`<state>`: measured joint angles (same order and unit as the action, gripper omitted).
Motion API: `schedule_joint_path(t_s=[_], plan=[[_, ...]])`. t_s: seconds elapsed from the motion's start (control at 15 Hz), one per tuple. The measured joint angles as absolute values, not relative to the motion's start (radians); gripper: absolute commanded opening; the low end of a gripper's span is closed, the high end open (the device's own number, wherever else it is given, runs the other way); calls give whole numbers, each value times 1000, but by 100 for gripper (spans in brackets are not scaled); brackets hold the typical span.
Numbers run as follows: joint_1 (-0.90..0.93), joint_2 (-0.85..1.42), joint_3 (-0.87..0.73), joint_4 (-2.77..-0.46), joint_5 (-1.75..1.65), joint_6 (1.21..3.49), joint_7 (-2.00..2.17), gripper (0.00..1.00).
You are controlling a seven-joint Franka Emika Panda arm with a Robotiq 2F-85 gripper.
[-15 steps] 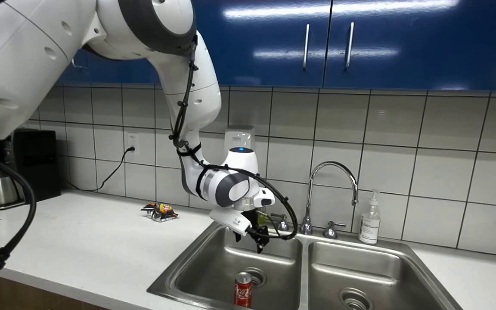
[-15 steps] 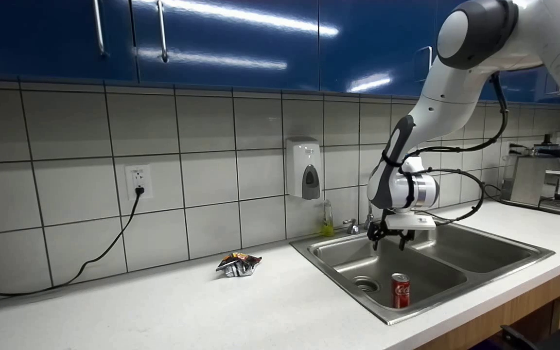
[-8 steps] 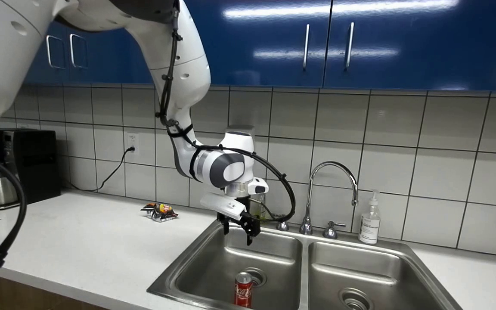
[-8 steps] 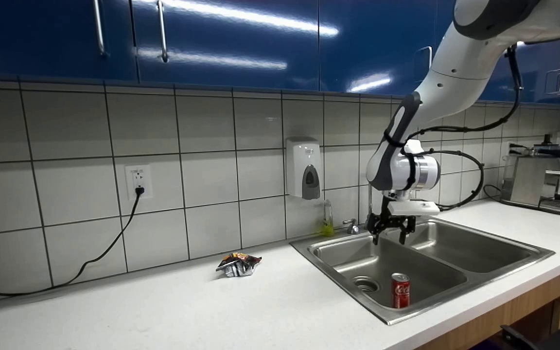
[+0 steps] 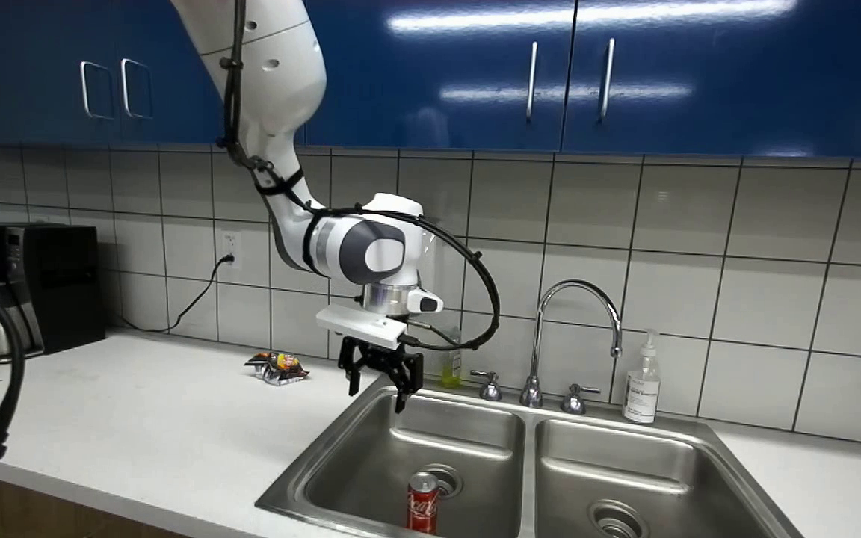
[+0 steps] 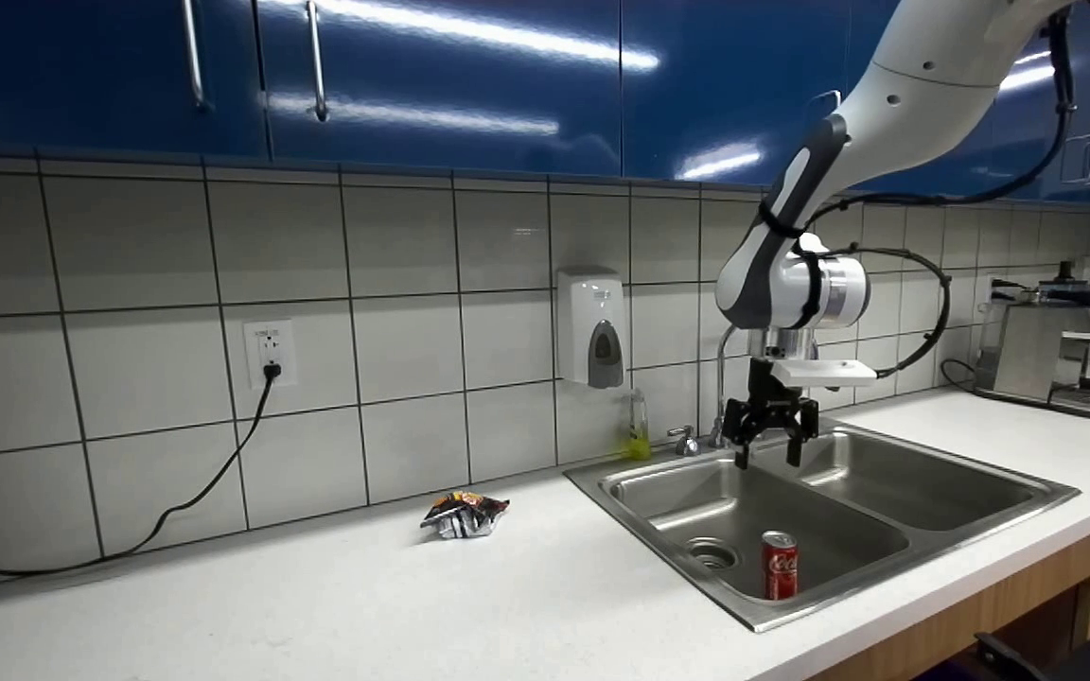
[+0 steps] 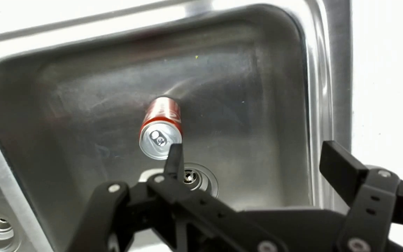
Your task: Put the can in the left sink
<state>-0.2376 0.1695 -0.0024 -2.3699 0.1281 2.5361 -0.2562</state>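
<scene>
The red can (image 5: 422, 509) with a silvery top stands upright inside the left sink (image 5: 359, 471), near its drain. It also shows in an exterior view (image 6: 779, 570) and in the wrist view (image 7: 161, 111). My gripper (image 5: 377, 398) is open and empty, well above the left sink and apart from the can. In the wrist view the fingers (image 7: 252, 150) are spread wide; one fingertip overlaps the edge of the can's top in the picture and covers part of the drain (image 7: 201, 178). The gripper shows above the basin in an exterior view too (image 6: 768, 461).
The right-hand basin (image 5: 617, 478) adjoins the left one. A tall faucet (image 5: 535, 336) stands behind them. A white soap bottle (image 5: 641, 388) stands at the back right and a yellow-green bottle (image 6: 638, 435) behind the left sink. A crumpled snack bag (image 5: 277, 368) lies on the counter.
My gripper has risen and moved left in one exterior view, turning to point more straight down. The arm has drawn back with it. The can has stayed in place.
</scene>
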Motion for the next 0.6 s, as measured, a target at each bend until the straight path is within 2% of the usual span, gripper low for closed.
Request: schedule_joint_path(t_s=[0.6], plan=[[-187, -91, -79, -2567, 127, 2397, -297, 100]])
